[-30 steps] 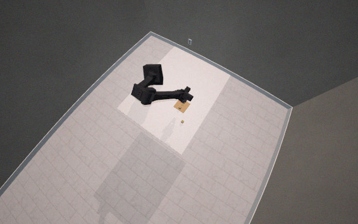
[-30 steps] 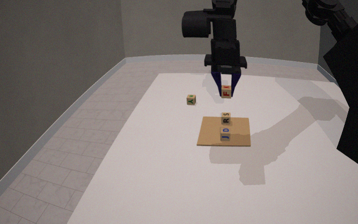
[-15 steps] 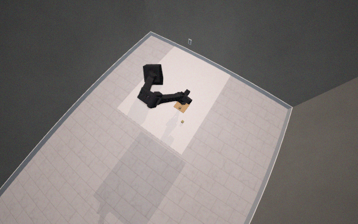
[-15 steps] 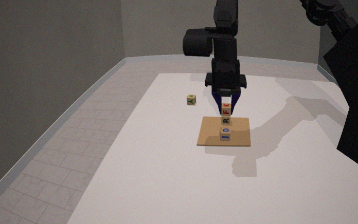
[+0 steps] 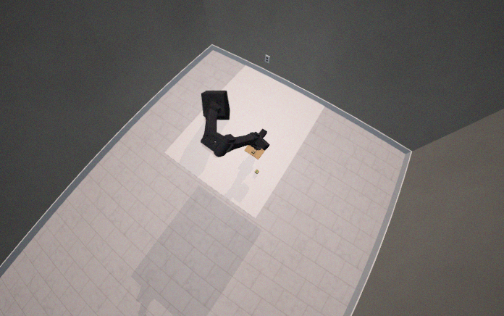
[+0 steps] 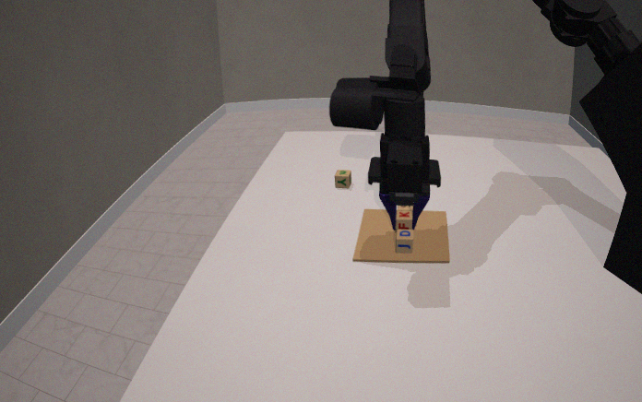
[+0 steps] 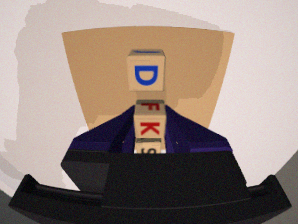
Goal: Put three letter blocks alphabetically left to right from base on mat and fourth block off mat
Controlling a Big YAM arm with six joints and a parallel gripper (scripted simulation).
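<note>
My gripper (image 6: 404,218) is shut on the block with K on top and F on its side (image 6: 404,219) and holds it low over the tan mat (image 6: 394,235), right behind the D block (image 6: 404,239). I cannot tell whether the held block touches the mat. In the wrist view the K block (image 7: 149,129) sits between my blue fingers, with the D block (image 7: 145,72) just beyond it on the mat (image 7: 100,76). A third block on the mat is hidden behind my gripper. The Y block (image 6: 342,179) lies off the mat on the table.
The mat (image 5: 255,152) lies flat on the white table top, with the Y block (image 5: 256,171) a short way from it. The arm's base (image 5: 214,104) stands at the table's right side in the exterior view. Tiled floor surrounds the table.
</note>
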